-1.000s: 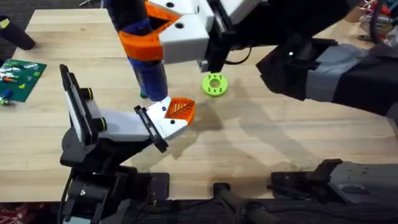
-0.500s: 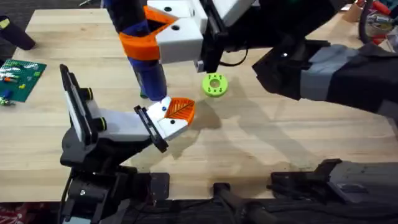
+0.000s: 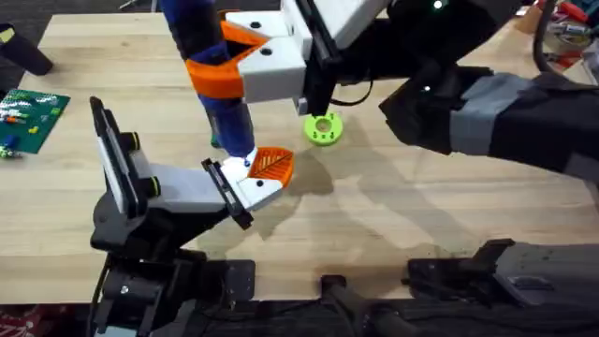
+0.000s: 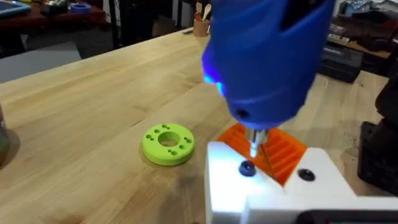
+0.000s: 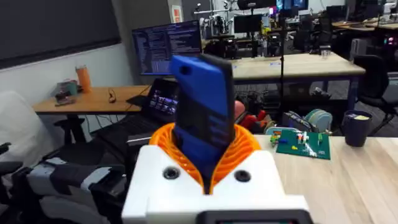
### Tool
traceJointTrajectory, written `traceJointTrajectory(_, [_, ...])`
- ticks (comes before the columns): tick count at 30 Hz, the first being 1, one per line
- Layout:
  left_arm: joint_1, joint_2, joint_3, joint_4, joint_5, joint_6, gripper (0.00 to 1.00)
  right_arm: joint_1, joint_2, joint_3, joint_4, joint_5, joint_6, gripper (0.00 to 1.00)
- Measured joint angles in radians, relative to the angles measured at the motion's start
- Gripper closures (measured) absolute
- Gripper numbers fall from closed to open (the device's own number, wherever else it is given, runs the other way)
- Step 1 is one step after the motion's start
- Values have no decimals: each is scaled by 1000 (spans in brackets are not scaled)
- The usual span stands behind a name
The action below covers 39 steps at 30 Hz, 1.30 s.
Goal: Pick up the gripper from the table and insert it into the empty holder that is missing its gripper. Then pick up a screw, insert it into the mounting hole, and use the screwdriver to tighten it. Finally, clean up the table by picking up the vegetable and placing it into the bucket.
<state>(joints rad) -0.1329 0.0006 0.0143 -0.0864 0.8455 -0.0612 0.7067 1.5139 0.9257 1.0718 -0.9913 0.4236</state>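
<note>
**Screwdriver tip on the screw at the holder**

The gripper (image 3: pixel 272 165), the small orange ribbed finger, sits in the white holder (image 3: pixel 251 186) near the middle of the table (image 3: pixel 421 215). Its ribbed face points up and pokes out past the holder's far edge. In the left wrist view only a slice of that orange face (image 4: pixel 281 151) shows, the rest covered by the holder (image 4: pixel 273 186) and by the tool above it.

The screwdriver (image 3: pixel 217 84) stands nearly upright over the holder. Its narrow metal tip (image 4: pixel 254 144) comes down onto a dark blue screw head (image 4: pixel 247 168) in the holder's white face; whether the bit is seated in the head is hard to tell. A second dark hole (image 4: pixel 305 175) lies just beside it. The screwdriver's upper end is cut off at the top of the overhead view.

The right gripper (image 3: pixel 234 64) is clenched around the screwdriver's body, its orange ribbed pads (image 5: pixel 239 149) wrapping the blue shaft (image 5: pixel 204 112) on both sides. The right arm reaches across from the upper right and shows large and dark.

The left gripper is shut; the left arm (image 3: pixel 150 201) carries the holder at its end.

A green disc (image 3: pixel 323 128) with small holes lies flat just beyond the holder, apart from it. A green toy-brick baseplate (image 3: pixel 28 117) lies at the table's left edge, partly cut off.
</note>
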Motion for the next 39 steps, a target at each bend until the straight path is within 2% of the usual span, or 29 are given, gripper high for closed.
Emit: traceJointTrajectory(39, [0,0,0,0,0,-3,989,0,25,-11,1,8,-1,962])
